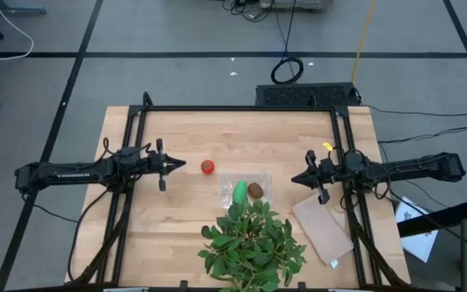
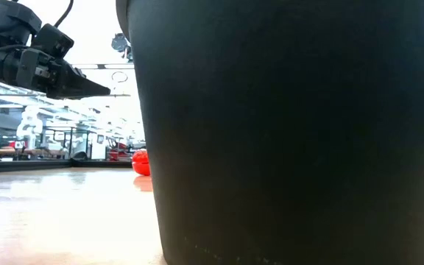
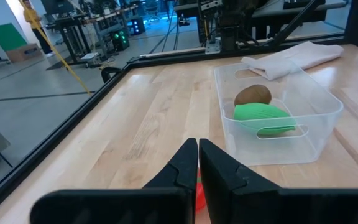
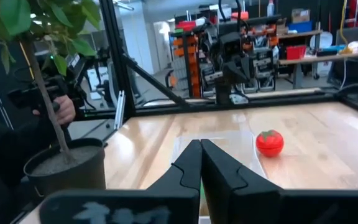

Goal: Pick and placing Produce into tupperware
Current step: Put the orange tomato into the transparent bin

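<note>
The red tomato [image 1: 207, 167] rests on the wooden table, left of the clear container [image 1: 228, 182]; it also shows in the low view [image 2: 140, 162] and the right wrist view [image 4: 270, 142]. The container [image 3: 319, 127] holds the bright green piece [image 3: 263, 118] and the brown kiwi ball [image 3: 252, 94]. My left gripper [image 1: 181, 165] hovers shut just left of the tomato and well above it [image 2: 107, 92]; in its wrist view [image 3: 198, 144] a sliver of tomato [image 3: 201, 194] shows below the fingers. My right gripper [image 1: 293, 180] is shut in the air right of the container [image 4: 200, 144].
A leafy plant [image 1: 252, 247] in a black pot [image 2: 293, 132] stands at the near edge, just in front of the container, and blocks most of the low view. A flat tan sheet [image 1: 323, 229] lies near the right side. A person's hand [image 4: 61, 107] shows beyond the table.
</note>
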Robot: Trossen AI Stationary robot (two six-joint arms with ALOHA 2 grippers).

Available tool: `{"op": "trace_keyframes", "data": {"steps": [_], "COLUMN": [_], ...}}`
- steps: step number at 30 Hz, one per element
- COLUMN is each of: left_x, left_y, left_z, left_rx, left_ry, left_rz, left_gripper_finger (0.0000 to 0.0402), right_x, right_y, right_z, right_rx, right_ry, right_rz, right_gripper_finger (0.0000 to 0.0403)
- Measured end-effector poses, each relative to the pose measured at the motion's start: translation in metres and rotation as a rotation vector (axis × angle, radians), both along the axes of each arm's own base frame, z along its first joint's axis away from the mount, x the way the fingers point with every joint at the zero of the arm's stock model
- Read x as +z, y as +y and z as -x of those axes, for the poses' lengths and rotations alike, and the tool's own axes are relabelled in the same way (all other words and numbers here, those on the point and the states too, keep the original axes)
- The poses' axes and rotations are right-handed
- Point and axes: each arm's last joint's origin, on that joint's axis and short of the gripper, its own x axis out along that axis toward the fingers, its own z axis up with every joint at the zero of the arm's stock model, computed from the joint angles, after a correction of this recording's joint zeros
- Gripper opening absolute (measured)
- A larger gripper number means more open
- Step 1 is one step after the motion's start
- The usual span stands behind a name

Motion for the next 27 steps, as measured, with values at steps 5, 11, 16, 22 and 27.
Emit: {"op": "trace_keyframes", "data": {"steps": [5,11,16,22,27], "left_x": [0.0,0.0,0.0,0.001,0.012], "left_y": [0.0,0.0,0.0,0.001,0.001], "left_z": [0.0,0.0,0.0,0.0,-0.001], "left_rx": [0.007,0.007,0.007,0.024,0.038], "left_ry": [0.001,0.001,0.001,-0.01,-0.109], "left_rz": [-0.004,-0.006,-0.007,-0.005,-0.011], "left_gripper_finger": [0.0021,0.0021,0.0021,0.0021,0.0021], "right_x": [0.0,0.0,0.0,0.0,-0.001], "right_y": [0.0,0.0,0.0,0.0,0.0], "right_z": [0.0,0.0,0.0,0.0,0.0], "right_rx": [-0.003,-0.006,-0.009,-0.01,-0.009], "right_ry": [-0.01,-0.014,-0.018,-0.02,-0.01], "right_rz": [0.037,0.065,0.093,0.108,0.101], "right_gripper_finger": [0.0,0.0,0.0,0.0,0.0]}}
